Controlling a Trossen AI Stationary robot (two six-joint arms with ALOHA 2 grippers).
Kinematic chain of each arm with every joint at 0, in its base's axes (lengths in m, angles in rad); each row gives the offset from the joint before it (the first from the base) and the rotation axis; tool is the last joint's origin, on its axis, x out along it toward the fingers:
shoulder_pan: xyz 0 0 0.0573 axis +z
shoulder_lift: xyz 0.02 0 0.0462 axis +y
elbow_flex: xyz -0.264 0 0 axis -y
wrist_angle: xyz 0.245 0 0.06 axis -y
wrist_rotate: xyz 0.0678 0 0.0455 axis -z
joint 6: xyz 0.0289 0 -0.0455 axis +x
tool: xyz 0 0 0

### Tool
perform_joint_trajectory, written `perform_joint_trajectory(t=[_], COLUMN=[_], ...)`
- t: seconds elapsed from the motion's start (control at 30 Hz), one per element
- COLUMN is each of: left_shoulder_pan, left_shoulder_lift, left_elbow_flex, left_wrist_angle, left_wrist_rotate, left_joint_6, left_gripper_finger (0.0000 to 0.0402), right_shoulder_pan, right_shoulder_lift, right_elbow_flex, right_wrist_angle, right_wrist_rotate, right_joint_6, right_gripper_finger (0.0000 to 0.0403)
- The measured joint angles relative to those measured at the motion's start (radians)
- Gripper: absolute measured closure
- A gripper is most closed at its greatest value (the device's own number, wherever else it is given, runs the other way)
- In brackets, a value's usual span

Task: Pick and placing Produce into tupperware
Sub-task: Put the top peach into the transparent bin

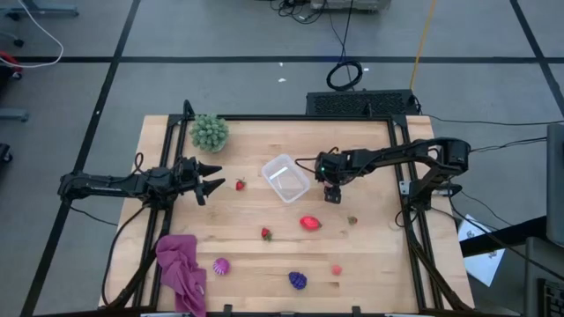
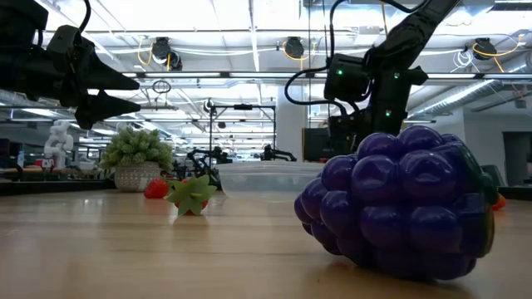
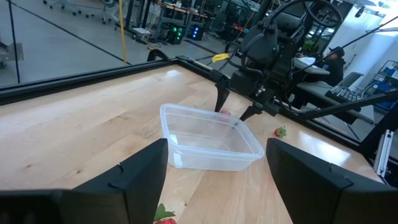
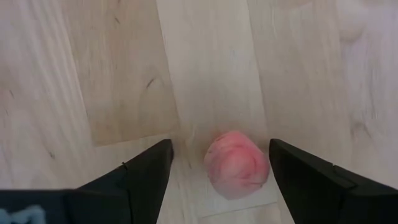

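Observation:
The clear tupperware (image 1: 285, 177) stands empty at mid-table; it also shows in the left wrist view (image 3: 211, 140). My right gripper (image 1: 331, 192) points down just right of it, open. Its fingers stand on either side of a small pink fruit (image 4: 237, 165) that lies on the table. My left gripper (image 1: 210, 182) is open and empty, held level left of the tupperware, with a tiny red strawberry (image 1: 240, 184) just ahead of it. More produce lies nearer the front: a strawberry (image 1: 266, 233), a red piece (image 1: 309, 223), a brownish piece (image 1: 352, 221), a magenta piece (image 1: 220, 265), purple grapes (image 1: 298, 280) and a pink piece (image 1: 336, 270).
A spiky green plant (image 1: 210, 132) stands at the far left of the table. A magenta cloth (image 1: 181, 269) lies crumpled at the near left corner. A black frame (image 1: 264, 118) runs along the table's edges. The purple grapes (image 2: 399, 208) fill the low view's foreground.

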State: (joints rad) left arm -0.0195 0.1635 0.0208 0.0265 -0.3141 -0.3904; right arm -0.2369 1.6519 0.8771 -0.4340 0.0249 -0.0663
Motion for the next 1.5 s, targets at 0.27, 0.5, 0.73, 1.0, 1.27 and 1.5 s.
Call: perform_joint_trajectory(t=[0.27,0.5,0.73,1.0,1.27,1.5], left_shoulder_pan=[0.0,0.0,0.0,0.0,0.0,0.0], left_shoulder_lift=[0.0,0.0,0.0,0.0,0.0,0.0], left_elbow_flex=[0.0,0.0,0.0,0.0,0.0,0.0], left_wrist_angle=[0.0,0.0,0.0,0.0,0.0,0.0], left_wrist_rotate=[0.0,0.0,0.0,0.0,0.0,0.0], left_joint_6=[0.003,0.003,0.002,0.001,0.0,0.0], left_gripper_finger=[0.0128,0.0128,0.0128,0.0128,0.0128,0.0128], right_shoulder_pan=[-0.027,-0.026,-0.025,-0.025,-0.025,-0.025], right_shoulder_lift=[-0.053,-0.055,-0.055,-0.056,-0.056,-0.056], right_elbow_flex=[-0.004,-0.004,-0.003,-0.003,-0.003,-0.002], right_wrist_angle=[-0.053,-0.051,-0.046,-0.007,-0.008,0.001], right_wrist_rotate=[0.01,0.005,0.004,0.002,0.001,0.0], right_joint_6=[0.0,0.001,0.028,0.027,0.028,0.028], right_gripper_finger=[0.0172,0.0181,0.0174,0.017,0.0173,0.0199])
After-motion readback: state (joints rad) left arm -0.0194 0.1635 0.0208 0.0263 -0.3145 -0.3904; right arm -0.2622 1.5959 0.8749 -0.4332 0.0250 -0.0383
